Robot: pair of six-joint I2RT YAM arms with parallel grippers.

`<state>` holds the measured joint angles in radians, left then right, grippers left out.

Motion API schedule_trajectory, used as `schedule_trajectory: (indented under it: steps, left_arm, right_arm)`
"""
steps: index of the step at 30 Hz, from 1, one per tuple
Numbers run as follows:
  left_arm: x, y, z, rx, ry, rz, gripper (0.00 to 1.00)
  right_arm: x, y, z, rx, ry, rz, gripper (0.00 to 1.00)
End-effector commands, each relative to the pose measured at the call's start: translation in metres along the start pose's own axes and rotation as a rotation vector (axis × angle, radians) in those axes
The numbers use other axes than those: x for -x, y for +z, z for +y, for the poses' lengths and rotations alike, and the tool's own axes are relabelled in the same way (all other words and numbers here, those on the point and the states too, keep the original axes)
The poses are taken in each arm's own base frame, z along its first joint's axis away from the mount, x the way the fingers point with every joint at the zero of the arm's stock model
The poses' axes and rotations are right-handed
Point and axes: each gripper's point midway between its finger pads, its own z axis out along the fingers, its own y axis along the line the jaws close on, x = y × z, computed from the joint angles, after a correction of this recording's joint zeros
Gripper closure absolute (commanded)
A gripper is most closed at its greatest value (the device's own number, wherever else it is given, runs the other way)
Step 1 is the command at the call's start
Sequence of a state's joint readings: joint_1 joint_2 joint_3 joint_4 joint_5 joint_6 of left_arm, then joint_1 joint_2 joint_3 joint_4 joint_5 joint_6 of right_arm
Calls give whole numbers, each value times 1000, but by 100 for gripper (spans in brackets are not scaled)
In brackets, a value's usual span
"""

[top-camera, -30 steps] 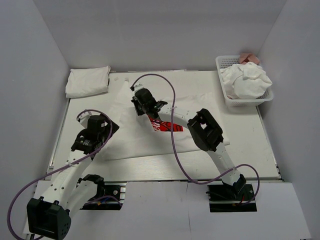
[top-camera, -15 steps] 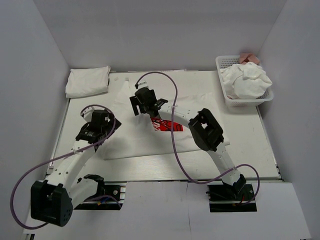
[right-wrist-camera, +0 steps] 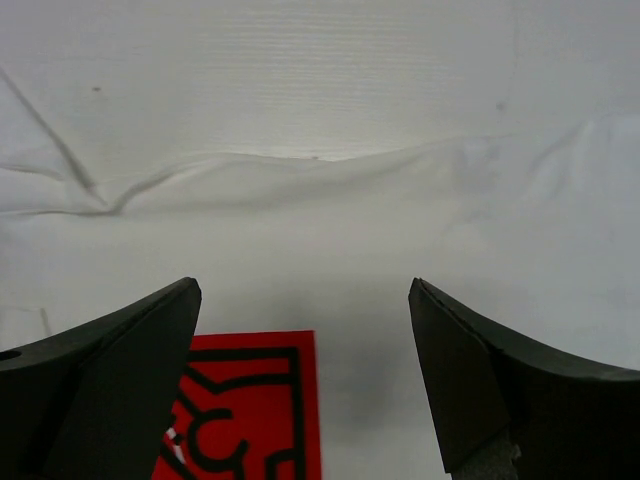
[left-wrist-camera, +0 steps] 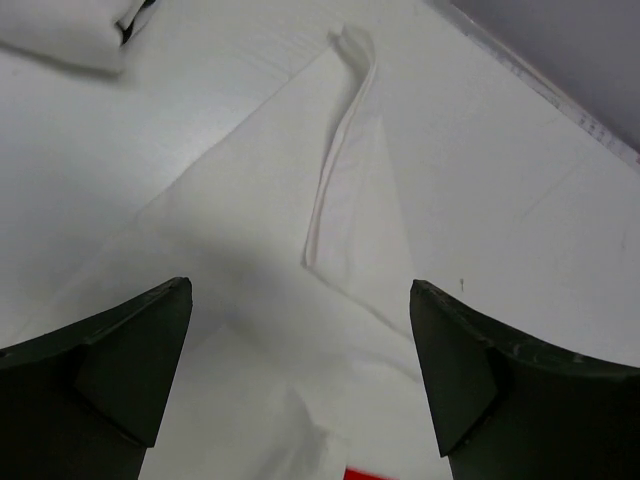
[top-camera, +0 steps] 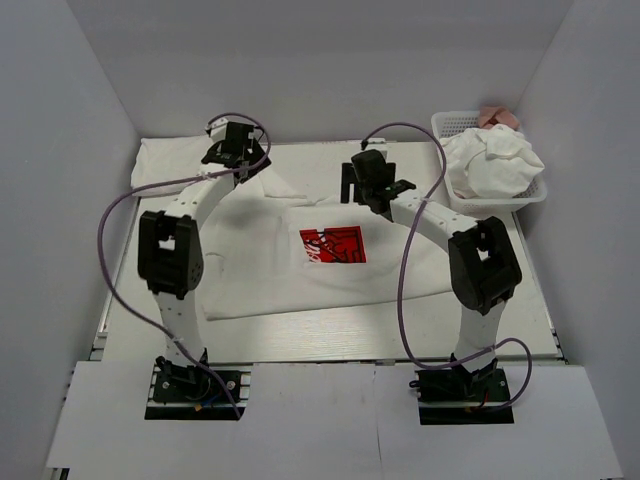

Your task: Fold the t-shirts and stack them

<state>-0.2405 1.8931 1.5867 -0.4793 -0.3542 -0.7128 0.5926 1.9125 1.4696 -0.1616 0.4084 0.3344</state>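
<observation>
Top external: left hand (top-camera: 236, 150) and right hand (top-camera: 368, 188) both gape wide, empty, above the red-printed t-shirt (top-camera: 270, 270) spread mid-frame on the worktop (top-camera: 505, 310).

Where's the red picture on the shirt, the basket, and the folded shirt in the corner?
red picture (top-camera: 333, 245), top view, the middle of the red rectangle.
basket (top-camera: 495, 204), top view, on its near wall.
folded shirt (top-camera: 165, 162), top view, the middle of its top face.
</observation>
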Motion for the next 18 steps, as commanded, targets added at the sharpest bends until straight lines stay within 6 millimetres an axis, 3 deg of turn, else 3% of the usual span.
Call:
schedule_trajectory:
  steps: [1, 2, 3, 5, 6, 7, 8, 11, 12, 14, 15, 16, 18]
  left_arm:
    - [-2, 43, 3, 79, 82, 29, 0]
    - [0, 54, -3, 74, 96, 24, 0]
    - [18, 59, -18, 60, 82, -14, 0]
    - [22, 88, -31, 39, 82, -14, 0]
    - [23, 98, -31, 34, 85, -11, 0]
    - [31, 101, -44, -4, 72, -27, 0]
    - [23, 117, -39, 0, 70, -14, 0]
    - [21, 132, -50, -55, 52, -43, 0]
    - [28, 135, -57, -87, 44, -87, 0]
    - [21, 146, -53, -83, 32, -99, 0]
    - [29, 146, -60, -107, 9, -129, 0]
    - [20, 158, -53, -98, 12, -110, 0]
    - [26, 163, -65, -144, -12, -133, 0]
  right_arm:
    - [3, -5, -26, -61, -9, -17, 10]
    - [1, -4, -33, -77, -11, -5, 10]
    - [-2, -2, -42, -94, -4, 10, 10]
    - [-2, -1, -53, -108, 13, 20, 10]
    - [-4, 2, -62, -116, 33, 32, 10]
    - [-5, 1, -63, -110, 39, 37, 10]
    - [-10, 1, -64, -97, 41, 51, 10]
    - [-14, -1, -71, -85, 45, 64, 10]
    - [-17, 1, -73, -85, 39, 65, 10]
    - [-21, 2, -82, -104, 11, 67, 10]
    - [-24, 1, -86, -115, 9, 75, 10]
    - [-24, 0, -91, -129, 6, 75, 10]
    - [-30, 0, -99, -157, 2, 85, 10]
